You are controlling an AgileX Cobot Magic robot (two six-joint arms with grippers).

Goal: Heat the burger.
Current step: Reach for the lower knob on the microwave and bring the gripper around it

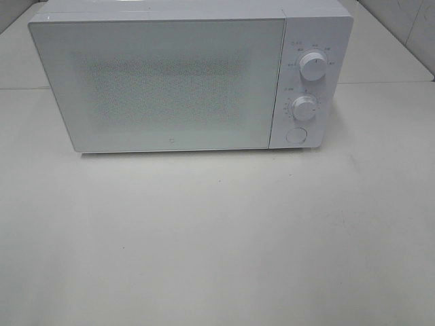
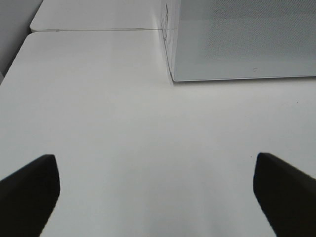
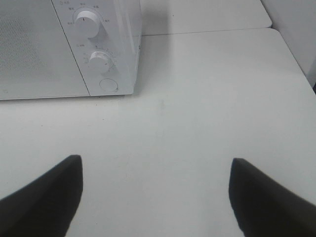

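The burger is out of view in all three views. A white microwave (image 1: pixel 170 81) stands at the back of the white table (image 1: pixel 217 238) with its door shut; it also shows as the microwave (image 2: pixel 242 44) in the left wrist view and the microwave (image 3: pixel 59 49) in the right wrist view. Two round knobs (image 1: pixel 314 64) and a round button (image 1: pixel 295 135) sit on its right panel. My left gripper (image 2: pixel 155 190) is open over bare table in front of the microwave's left corner. My right gripper (image 3: pixel 155 190) is open over bare table in front of the control panel. Neither arm appears in the high view.
A seam (image 1: pixel 380 83) runs across the table behind the microwave's front line. A grey wall (image 1: pixel 408 27) edges the table at the far right. The table's left edge (image 2: pixel 19 54) runs straight, away from the left gripper.
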